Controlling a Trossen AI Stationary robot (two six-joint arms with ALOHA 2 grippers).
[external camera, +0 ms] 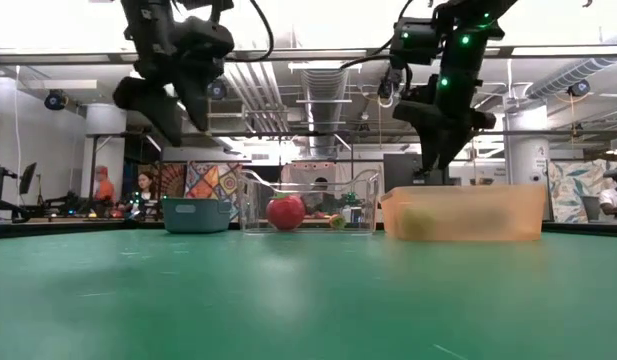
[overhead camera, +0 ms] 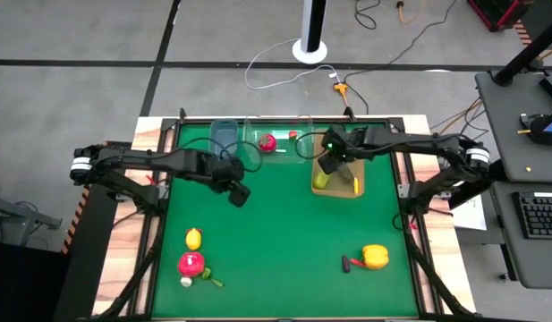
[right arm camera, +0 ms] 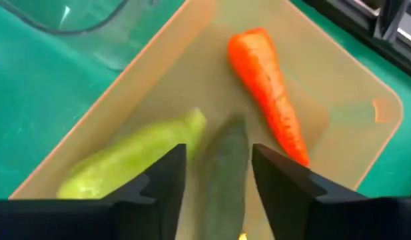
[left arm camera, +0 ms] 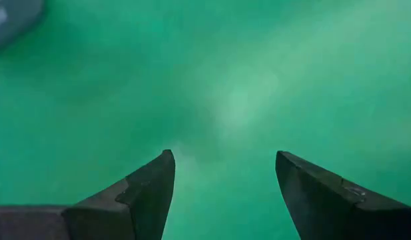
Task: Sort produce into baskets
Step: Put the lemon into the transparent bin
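Left gripper [left arm camera: 222,193] spread, empty, above bare mat at 10 o'clock from table centre. Lemon [overhead camera: 193,238], red piece [overhead camera: 191,263] at 7 o'clock. Clear tub [overhead camera: 274,140] with red fruit [overhead camera: 267,142] at 12. Right gripper [right arm camera: 217,183] spread over dark cucumber [right arm camera: 224,175] in tan tray [overhead camera: 352,192], 1 o'clock; carrot [right arm camera: 266,92], pale squash [right arm camera: 128,165] alongside. Yellow pepper [overhead camera: 375,257] at 5.

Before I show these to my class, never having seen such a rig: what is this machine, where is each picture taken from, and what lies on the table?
Two dark robot arms work over a green table. One picture looks straight down, one level across the tabletop, and two from the wrists. The left tool hangs open and empty over bare mat. The right tool is open above the tan tray, which holds a carrot and two green vegetables. A red fruit sits in the clear tub. A lemon and a yellow pepper lie loose.
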